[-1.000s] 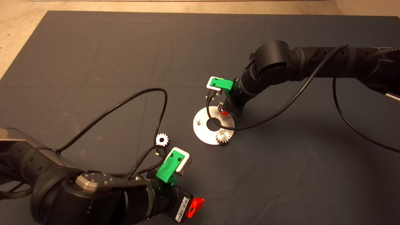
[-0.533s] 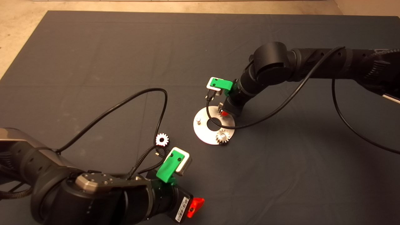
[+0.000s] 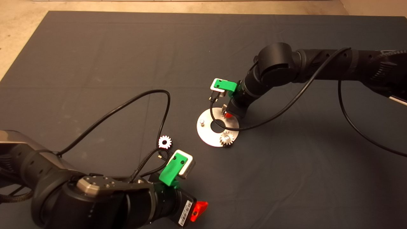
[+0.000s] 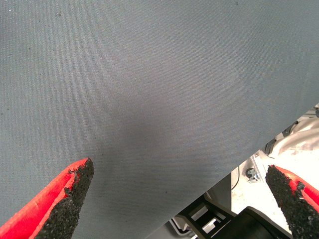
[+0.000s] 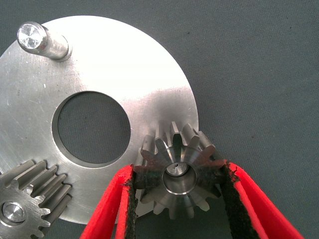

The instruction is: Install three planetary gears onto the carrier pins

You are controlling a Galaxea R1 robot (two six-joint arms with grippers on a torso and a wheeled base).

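Note:
The silver carrier disc [image 3: 206, 133] lies mid-mat; it also shows in the right wrist view [image 5: 119, 64]. One planetary gear [image 3: 227, 139] sits on the near pin, also seen in the right wrist view [image 5: 25, 204]. One pin [image 3: 202, 121] stands bare [image 5: 37, 40]. My right gripper [image 3: 226, 113] is at the disc's far right edge, shut on a second gear [image 5: 177, 174] that sits over the third pin. A third gear [image 3: 165, 142] lies loose on the mat to the left of the disc. My left gripper [image 3: 197, 210] is parked at the mat's near edge, fingers [image 4: 70, 194] wide apart and empty.
A black cable [image 3: 127, 105] from the left arm loops over the mat beside the loose gear. The right arm's cable [image 3: 270, 122] crosses the disc. The mat's near edge [image 4: 219, 184] lies close to the left gripper.
The right arm has shifted very slightly; its gripper stays at the disc's far right pin. The left arm and the loose gear have not moved.

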